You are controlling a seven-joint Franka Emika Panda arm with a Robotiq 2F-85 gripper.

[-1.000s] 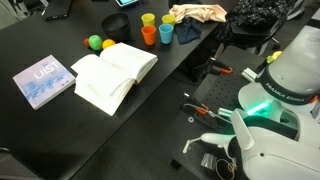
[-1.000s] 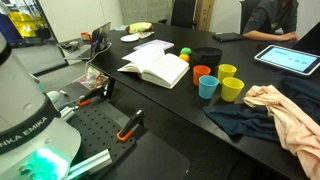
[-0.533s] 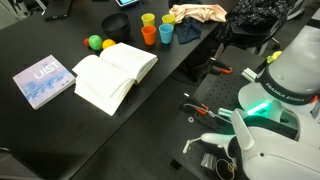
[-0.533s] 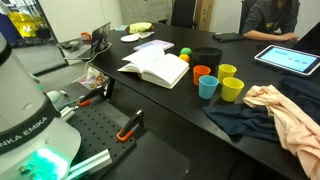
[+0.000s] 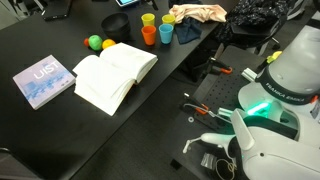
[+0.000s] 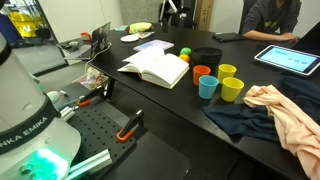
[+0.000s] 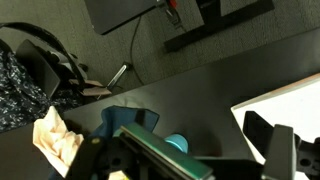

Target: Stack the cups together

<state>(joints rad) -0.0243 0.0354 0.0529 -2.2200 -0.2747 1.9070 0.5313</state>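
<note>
Three judged light, slippery: yellow cup (image 5: 148, 19) at 12 o'clock of orange cup (image 5: 149, 35), blue cup (image 5: 166, 33) at 3. Rim wall to be pinched. Tool (image 7: 190, 152) is seen wide open, empty.

Office or lab: a long black table (image 5: 60, 40) with an open book (image 6: 155, 68), a tablet (image 6: 290, 60) at 2 o'clock, and a seated person (image 6: 270, 18) behind it.

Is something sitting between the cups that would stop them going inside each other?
Nothing visible does. The orange cup, blue cup and yellow cup stand close together with only bare black table between them. The green ball and open book lie off to one side.
</note>
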